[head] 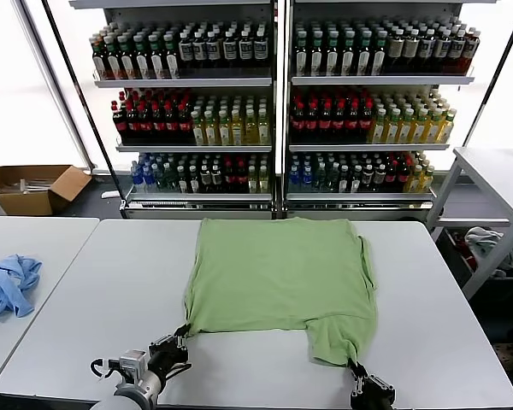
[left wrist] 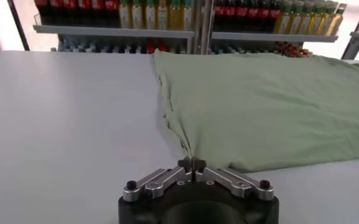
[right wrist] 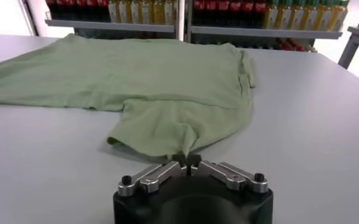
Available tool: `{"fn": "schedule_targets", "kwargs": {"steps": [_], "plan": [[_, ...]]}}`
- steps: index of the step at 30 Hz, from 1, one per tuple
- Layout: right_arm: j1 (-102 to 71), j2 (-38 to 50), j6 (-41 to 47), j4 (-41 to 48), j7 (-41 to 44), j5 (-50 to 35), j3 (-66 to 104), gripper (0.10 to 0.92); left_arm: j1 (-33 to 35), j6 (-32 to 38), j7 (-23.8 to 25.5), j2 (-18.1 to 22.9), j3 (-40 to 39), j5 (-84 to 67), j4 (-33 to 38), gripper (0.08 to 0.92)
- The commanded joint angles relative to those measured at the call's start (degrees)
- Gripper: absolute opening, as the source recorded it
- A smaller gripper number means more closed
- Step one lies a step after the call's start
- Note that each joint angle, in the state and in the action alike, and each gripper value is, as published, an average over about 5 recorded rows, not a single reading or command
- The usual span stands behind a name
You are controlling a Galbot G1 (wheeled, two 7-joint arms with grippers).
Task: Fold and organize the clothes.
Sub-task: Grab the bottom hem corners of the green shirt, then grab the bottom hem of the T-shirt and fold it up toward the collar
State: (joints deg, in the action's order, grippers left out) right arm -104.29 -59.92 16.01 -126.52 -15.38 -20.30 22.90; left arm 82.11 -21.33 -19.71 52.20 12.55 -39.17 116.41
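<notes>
The light green shirt [head: 278, 273] lies spread flat on the white table [head: 85, 307], partly folded, with one sleeve [head: 338, 337] sticking out toward the near edge. My left gripper [head: 185, 331] is shut on the shirt's near left corner, and the fabric [left wrist: 252, 103] is pinched to a point between its fingertips [left wrist: 192, 163]. My right gripper [head: 356, 369] is shut on the tip of the near sleeve [right wrist: 167, 125], gripping it at the hem [right wrist: 188, 159]. Collar, buttons and print are hidden.
A light blue garment [head: 7, 284] lies on the neighbouring table at the left. Shelves of bottled drinks [head: 278, 102] stand behind the table. A cardboard box [head: 30, 186] sits on the floor at far left, another table [head: 496, 171] at far right.
</notes>
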Motion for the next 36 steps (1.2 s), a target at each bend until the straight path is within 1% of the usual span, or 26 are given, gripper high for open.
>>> {"fn": "schedule_targets", "kwargs": {"steps": [1,7,9,12,16,20,24,28,36], "plan": [[-4.35,1.55,-2.04,-5.63,0.98,1.21,5.8,0.107,1.53,2.53,-1.7,-1.15,3.42,-2.67,7.91,0.081],[-7.65,4.88,-4.23,-10.27,1.56,1.9,12.23,0.107,0.91,3.1,-3.44,-2.28,5.94,-6.19,12.44,0.081],[-5.98,5.24,-3.97,-10.62,1.92,1.3,13.18,0.107,-0.6,2.86,-3.84,-2.23,5.96,-6.86,12.71,0.081],[-0.57,5.41,-2.17,-8.88,2.61,-1.3,13.44,0.107,-3.99,2.24,-4.57,-1.65,4.69,-7.33,10.98,0.081],[8.22,6.69,0.35,-2.82,3.74,-4.66,12.13,0.107,-10.98,0.94,-5.92,0.17,1.09,-7.25,5.55,0.081],[17.4,8.89,2.12,4.14,4.62,-6.22,10.15,0.107,-18.91,-0.89,-7.42,3.07,-2.26,-7.89,-1.01,0.081],[27.7,10.67,4.7,10.17,5.84,-8.78,7.41,0.107,-25.4,-3.07,-8.87,5.98,-5.17,-7.96,-5.32,0.081],[34.21,11.51,4.85,15.64,7.51,-7.63,3.75,0.107,-28.9,-4.26,-10.05,8.08,-7.34,-6.37,-8.65,0.081],[45.71,10.65,2.95,25.32,9.57,-5.0,-4.0,0.107,-32.0,-5.63,-11.05,10.2,-8.69,-3.76,-14.47,0.081]]}}
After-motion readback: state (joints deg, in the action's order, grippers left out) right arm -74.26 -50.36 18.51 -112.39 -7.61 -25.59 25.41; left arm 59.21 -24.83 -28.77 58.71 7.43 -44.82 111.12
